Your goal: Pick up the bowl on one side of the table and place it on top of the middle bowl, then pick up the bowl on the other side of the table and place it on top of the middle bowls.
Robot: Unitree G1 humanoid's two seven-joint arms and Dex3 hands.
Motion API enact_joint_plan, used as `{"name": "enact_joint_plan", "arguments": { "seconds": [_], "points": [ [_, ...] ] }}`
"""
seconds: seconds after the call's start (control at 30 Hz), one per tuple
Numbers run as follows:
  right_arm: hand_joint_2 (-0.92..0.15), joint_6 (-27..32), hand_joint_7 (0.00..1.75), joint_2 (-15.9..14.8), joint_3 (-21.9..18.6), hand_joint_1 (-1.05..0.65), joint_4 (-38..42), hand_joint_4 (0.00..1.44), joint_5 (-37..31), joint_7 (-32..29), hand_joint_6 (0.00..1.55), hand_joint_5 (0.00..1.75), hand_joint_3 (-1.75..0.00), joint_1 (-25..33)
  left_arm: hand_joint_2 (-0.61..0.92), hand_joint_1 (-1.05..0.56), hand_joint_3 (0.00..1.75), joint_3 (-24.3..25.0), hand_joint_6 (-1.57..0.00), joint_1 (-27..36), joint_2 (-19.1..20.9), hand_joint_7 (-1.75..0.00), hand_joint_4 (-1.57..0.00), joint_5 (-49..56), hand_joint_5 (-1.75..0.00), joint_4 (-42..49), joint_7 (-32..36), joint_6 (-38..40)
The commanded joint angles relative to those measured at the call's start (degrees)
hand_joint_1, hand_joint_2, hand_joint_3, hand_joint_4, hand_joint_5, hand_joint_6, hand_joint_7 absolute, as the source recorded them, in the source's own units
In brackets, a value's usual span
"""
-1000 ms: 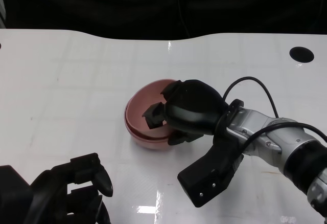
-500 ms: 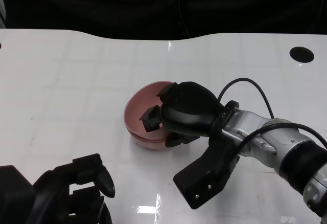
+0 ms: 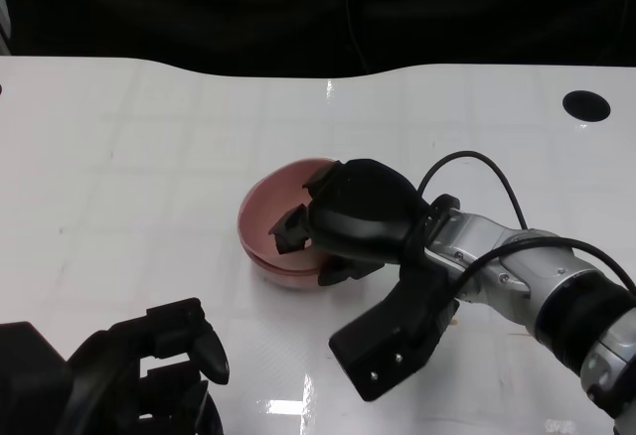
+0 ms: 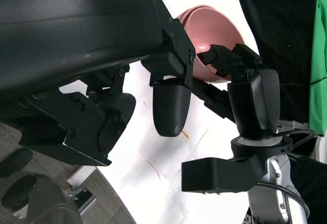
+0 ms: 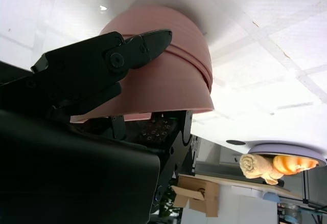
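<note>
Pink bowls (image 3: 266,218) sit stacked in the middle of the white table (image 3: 149,157); two rims show, and the top bowl is tilted. My right hand (image 3: 360,215) grips the top bowl's right rim, with fingers inside it and the thumb outside. The right wrist view shows the bowl (image 5: 168,75) from its outside, with a black finger (image 5: 107,58) lying across it. My left hand (image 3: 149,370) hangs at the table's near left edge, holding nothing, its fingers (image 4: 171,106) apart. The left wrist view also shows the bowls (image 4: 214,27) and the right hand (image 4: 248,83).
A round black hole (image 3: 586,105) sits in the table at the far right. The table's far edge curves inward behind the bowls. A black cable (image 3: 487,162) loops over my right forearm. A plate with rolled items (image 5: 283,160) shows on the table, near its edge.
My right hand has shifted slightly left and toward me, taking the pink bowl with it. The left hand has barely moved.
</note>
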Motion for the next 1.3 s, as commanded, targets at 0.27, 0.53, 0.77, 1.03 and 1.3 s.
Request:
{"name": "enact_joint_plan", "arguments": {
  "seconds": [0.27, 0.53, 0.77, 1.03, 1.3],
  "points": [
    [-0.92, 5.4, 0.0, -0.9, 0.3, -1.05, -2.3, 0.0, 1.5, 10.3, 0.0, 0.0, -0.73, 1.6, 0.73, 0.27, 1.19, 0.5, -0.61, 0.7, 0.7, -1.75, -0.73, 0.2, -1.75, 0.4, -0.1, -0.9],
    [-0.92, 6.1, 0.0, -1.0, 0.8, -1.05, -2.6, 0.0, 0.8, 8.9, 0.0, 0.0, -0.77, 2.3, 0.73, 0.27, 1.18, 0.6, -0.6, 0.6, 0.6, -1.75, -0.72, 0.2, -1.75, 0.4, 0.1, -0.6],
    [-0.92, 6.5, 0.0, -1.7, 1.4, -1.05, -3.0, 0.0, -0.5, 7.6, 0.0, 0.0, -0.77, 2.4, 0.73, 0.28, 1.2, 0.8, -0.61, 0.2, 0.9, -1.75, -0.74, -0.1, -1.75, 0.4, -0.1, -0.1],
    [-0.92, 4.7, 0.0, -5.8, -0.9, -1.05, -9.5, 0.0, 0.4, 7.3, 0.0, 0.0, -0.76, 3.1, 0.74, 0.3, 1.2, 0.9, -0.61, 0.0, 0.8, -1.75, -0.74, 0.0, -1.75, 0.4, 0.2, 0.2],
    [-0.92, 4.0, 0.0, -11.1, -4.1, -1.05, -19.7, 0.0, 2.7, 13.0, 0.0, 0.0, -0.73, 5.3, 0.75, 0.31, 1.18, 1.3, -0.61, 0.0, 0.8, -1.75, -0.73, 0.0, -1.75, 0.4, 0.3, 0.4]
  ]
}}
